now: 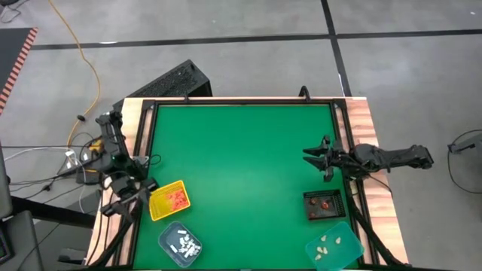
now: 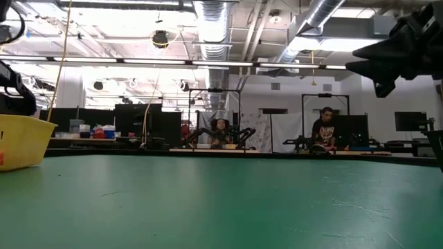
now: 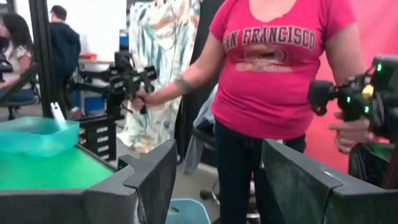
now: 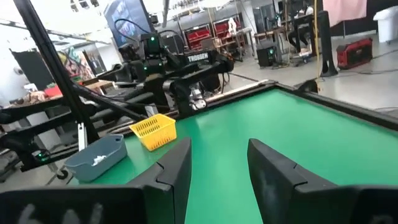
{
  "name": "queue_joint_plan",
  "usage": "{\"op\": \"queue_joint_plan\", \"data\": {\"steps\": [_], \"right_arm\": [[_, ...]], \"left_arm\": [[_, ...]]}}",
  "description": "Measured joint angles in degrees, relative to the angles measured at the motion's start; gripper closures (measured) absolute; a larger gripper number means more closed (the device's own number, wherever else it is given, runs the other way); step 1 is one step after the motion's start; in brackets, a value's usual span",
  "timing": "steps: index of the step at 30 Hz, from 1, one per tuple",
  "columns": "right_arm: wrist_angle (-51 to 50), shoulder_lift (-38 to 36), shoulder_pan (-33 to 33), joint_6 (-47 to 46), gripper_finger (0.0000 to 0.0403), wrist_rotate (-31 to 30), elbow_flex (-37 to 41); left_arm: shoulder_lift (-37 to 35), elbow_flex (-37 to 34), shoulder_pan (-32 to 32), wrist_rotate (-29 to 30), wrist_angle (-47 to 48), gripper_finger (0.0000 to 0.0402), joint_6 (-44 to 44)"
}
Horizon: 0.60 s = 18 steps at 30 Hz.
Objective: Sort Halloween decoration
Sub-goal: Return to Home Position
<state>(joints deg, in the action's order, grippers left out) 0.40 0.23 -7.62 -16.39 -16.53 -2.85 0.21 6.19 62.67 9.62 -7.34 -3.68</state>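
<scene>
The Halloween decoration is tiny trinkets lying in trays. Orange-red ones are in the yellow tray (image 1: 168, 200) and in the black tray (image 1: 324, 203). White ones lie in the blue-grey tray (image 1: 181, 243), cream ones in the teal tray (image 1: 334, 246). My left gripper (image 1: 129, 202) stands open at the table's left edge beside the yellow tray, with nothing between its fingers (image 3: 152, 180). My right gripper (image 1: 307, 156) hovers open above the table's right side, pointing toward the left edge, and is also empty (image 4: 217, 171).
The middle of the green table top (image 1: 241, 165) is bare. A person in a pink shirt (image 3: 273, 68) stands past the table's near edge holding hand-held controllers. A black frame (image 1: 151, 128) runs around the table.
</scene>
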Motion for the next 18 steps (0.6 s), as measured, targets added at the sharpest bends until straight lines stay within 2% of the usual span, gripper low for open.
{"op": "queue_joint_plan", "data": {"steps": [3,7,12,18], "right_arm": [[4.4,0.0,-0.2,-0.8,0.0245,0.0,2.4],[4.2,0.1,-1.2,0.7,0.0245,0.0,2.4],[3.8,0.0,-1.9,1.7,0.0245,0.0,2.4],[3.5,0.3,-1.9,4.9,0.0245,-0.1,2.4]], "left_arm": [[0.0,-5.3,0.0,0.1,-8.1,0.0176,-0.9],[0.5,-5.5,0.0,3.7,-6.6,0.0175,-4.5],[0.5,-5.6,0.0,5.6,-6.5,0.0175,1.1],[0.5,-5.6,0.0,8.6,-4.7,0.0175,1.1]]}}
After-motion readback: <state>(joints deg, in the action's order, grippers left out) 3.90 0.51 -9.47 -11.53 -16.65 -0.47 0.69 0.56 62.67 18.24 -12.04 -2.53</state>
